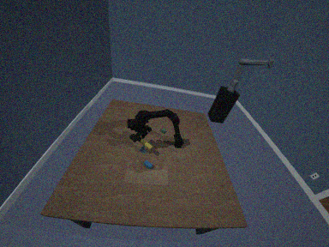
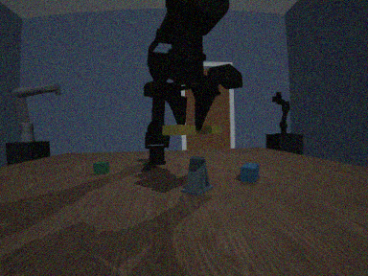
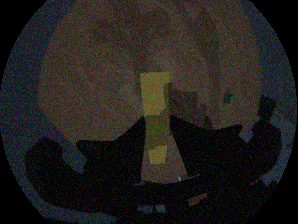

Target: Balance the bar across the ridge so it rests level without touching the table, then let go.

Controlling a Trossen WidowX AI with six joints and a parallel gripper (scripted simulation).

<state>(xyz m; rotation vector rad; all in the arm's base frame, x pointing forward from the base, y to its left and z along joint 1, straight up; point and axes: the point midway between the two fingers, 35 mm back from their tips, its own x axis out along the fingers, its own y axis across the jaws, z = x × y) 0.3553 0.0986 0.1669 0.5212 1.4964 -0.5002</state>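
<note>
While clear of the ridge [image 1: 143, 149] [image 2: 196, 177], yellow bar [image 1: 147, 145] [image 2: 172, 129] [image 3: 156, 95] gripped between the pincer's [image 1: 140, 140] [image 2: 191, 127] [image 3: 157, 120] 2 fingers.

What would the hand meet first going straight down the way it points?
Probably the ridge, met by the bar in the hand. Depth is unclear, so it might miss.

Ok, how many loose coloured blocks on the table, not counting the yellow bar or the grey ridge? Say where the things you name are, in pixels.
2: a small green block [image 1: 164, 131] [image 2: 101, 168] [image 3: 229, 98] near the arm's base; a blue block [image 1: 148, 164] [image 2: 249, 172] beside the ridge.
</note>
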